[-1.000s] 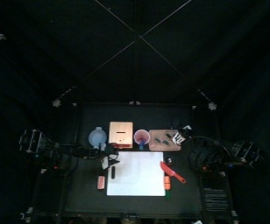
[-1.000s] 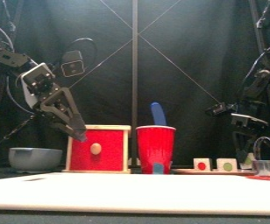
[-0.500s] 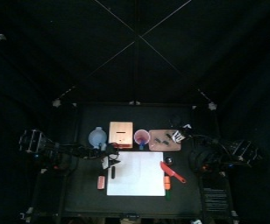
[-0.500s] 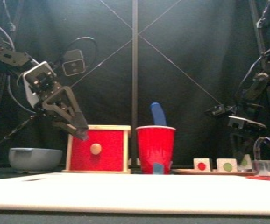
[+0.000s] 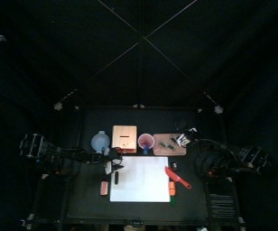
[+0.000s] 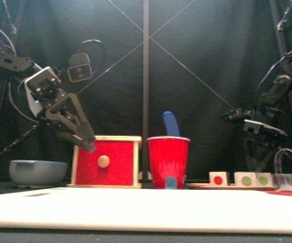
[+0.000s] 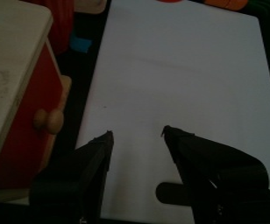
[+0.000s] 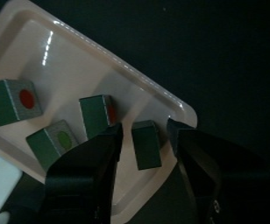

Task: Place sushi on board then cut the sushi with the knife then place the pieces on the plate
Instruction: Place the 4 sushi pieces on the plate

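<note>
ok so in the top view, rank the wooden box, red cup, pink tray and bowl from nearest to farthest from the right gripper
From the right gripper, nearest first:
1. pink tray, directly below it at the back right.
2. red cup, just left of the tray.
3. wooden box, left of the cup.
4. blue-grey bowl, farthest, at the row's left end.

Robot lab booth, black curtains (image 5: 57,54), small black table (image 5: 88,203)

Red cup (image 6: 169,159) with blue knife (image 6: 172,123) beside red-fronted box (image 6: 107,161), behind the white board (image 6: 136,209)
</note>
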Tool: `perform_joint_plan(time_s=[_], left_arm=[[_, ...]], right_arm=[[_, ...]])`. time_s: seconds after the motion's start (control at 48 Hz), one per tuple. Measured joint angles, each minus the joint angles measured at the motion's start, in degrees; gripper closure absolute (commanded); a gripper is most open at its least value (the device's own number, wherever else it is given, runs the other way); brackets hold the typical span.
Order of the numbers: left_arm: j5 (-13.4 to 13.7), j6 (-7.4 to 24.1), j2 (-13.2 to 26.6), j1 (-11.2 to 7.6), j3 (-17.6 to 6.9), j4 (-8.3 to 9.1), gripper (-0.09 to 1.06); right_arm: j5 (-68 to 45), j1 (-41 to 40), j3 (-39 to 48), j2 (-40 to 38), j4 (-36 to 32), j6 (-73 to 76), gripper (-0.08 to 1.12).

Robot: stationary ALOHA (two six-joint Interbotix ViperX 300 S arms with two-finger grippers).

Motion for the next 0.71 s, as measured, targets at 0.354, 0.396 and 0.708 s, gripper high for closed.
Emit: perform_joint_plan(time_s=[0.354,0.396,0.708], left_arm=[[0.00,-0.09,0.00,0.00,0.00,0.00,0.11],[0.09,-0.09,0.00,0.00,0.00,0.00,0.11],[0.00,-0.09,0.00,0.97,0.00,0.00,0.11]], right_arm=[[-2.72,9.14,-2.99,-13.27,-1.32,-0.35,0.24],[-3.52,10.55,-2.99,-14.41,-1.41,-0.26,0.24],[-5.54,14.50,-1.05,-15.82,-1.93,-0.09,0.24]])
